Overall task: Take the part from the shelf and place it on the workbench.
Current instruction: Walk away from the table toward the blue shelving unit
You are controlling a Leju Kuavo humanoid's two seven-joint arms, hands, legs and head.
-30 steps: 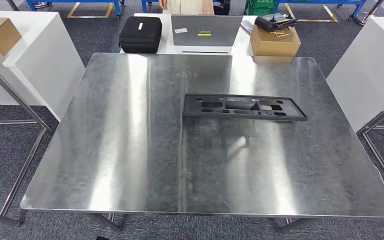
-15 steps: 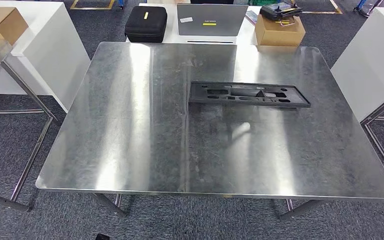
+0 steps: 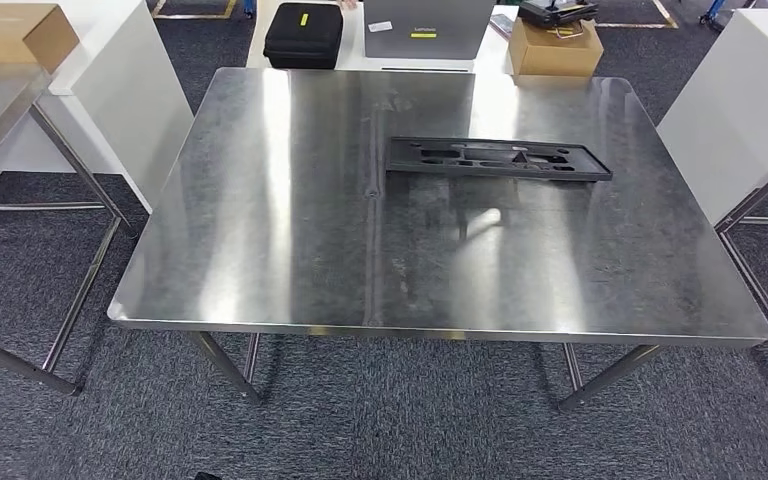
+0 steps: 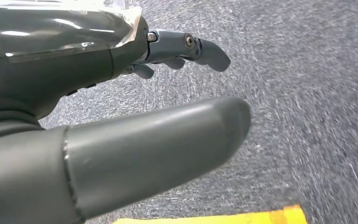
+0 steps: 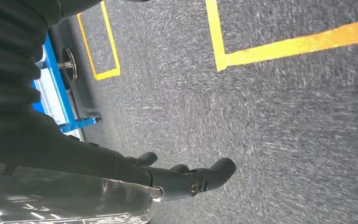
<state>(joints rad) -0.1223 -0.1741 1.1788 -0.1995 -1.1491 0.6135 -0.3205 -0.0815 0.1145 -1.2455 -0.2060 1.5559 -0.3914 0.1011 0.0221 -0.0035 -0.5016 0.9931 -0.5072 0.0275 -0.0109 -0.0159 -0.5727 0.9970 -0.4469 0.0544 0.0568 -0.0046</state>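
- Where the brushed steel tabletop [image 3: 260, 250] fills the middle of the head view, we see the part [image 3: 499, 160], a long flat black moulding with cut-out pockets, lying on it in the upper right of centre.
- Our left hand [image 4: 168, 93] hangs over speckled grey carpet [image 4: 307, 93], its smooth grey thumb and darker fingers [image 4: 205, 49] spread, holding nothing.
- Our right hand [image 5: 186, 179] hangs likewise over carpet beside yellow floor tape [image 5: 284, 46], fingers loosely apart, empty.
- Cardboard box [image 3: 555, 48] and black case [image 3: 303, 35] sit at the top.
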